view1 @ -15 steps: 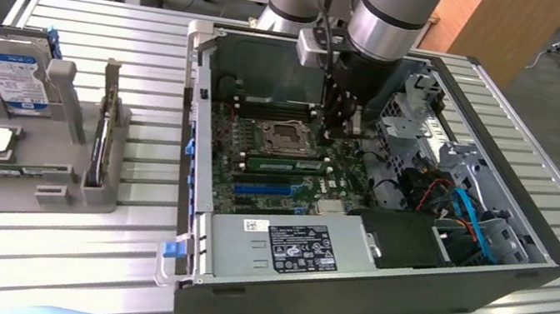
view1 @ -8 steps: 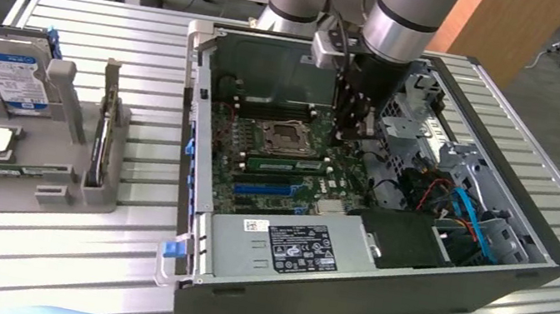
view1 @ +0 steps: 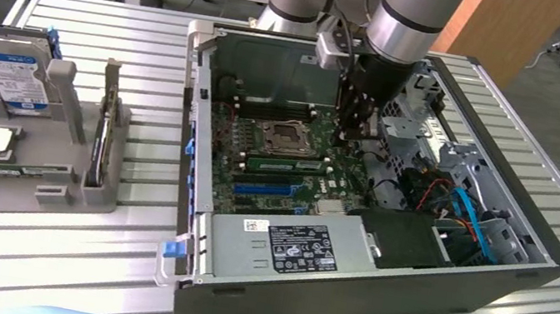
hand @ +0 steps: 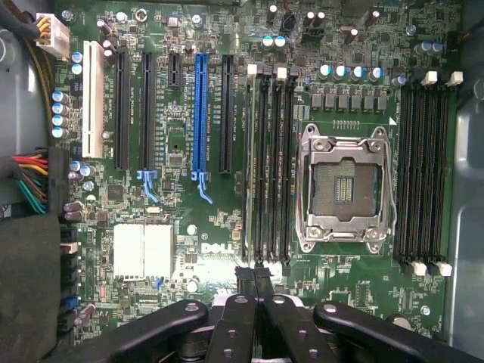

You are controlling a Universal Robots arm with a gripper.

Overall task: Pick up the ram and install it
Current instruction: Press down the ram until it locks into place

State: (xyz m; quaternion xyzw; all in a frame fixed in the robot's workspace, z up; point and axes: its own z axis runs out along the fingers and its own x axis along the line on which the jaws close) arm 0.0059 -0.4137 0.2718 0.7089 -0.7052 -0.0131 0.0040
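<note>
Grey ribbed surface (view1: 39, 254) carries a moulded tray (view1: 19, 166) and hard drive (view1: 9, 76); rightward, we see the open steel computer case (view1: 347, 303). Our pincer (hand: 253, 281), pressed together, hangs over the motherboard (hand: 189, 219), beside green ram (hand: 249, 162) seated in its slot.

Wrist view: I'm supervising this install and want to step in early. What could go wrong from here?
1. The gripper hangs shut over one end of the black memory slots. Coming down off-line could strike a slot wall or the white latches.
2. The open CPU socket lies right beside those slots, so a sideways slip could scrape its exposed contacts.
</note>
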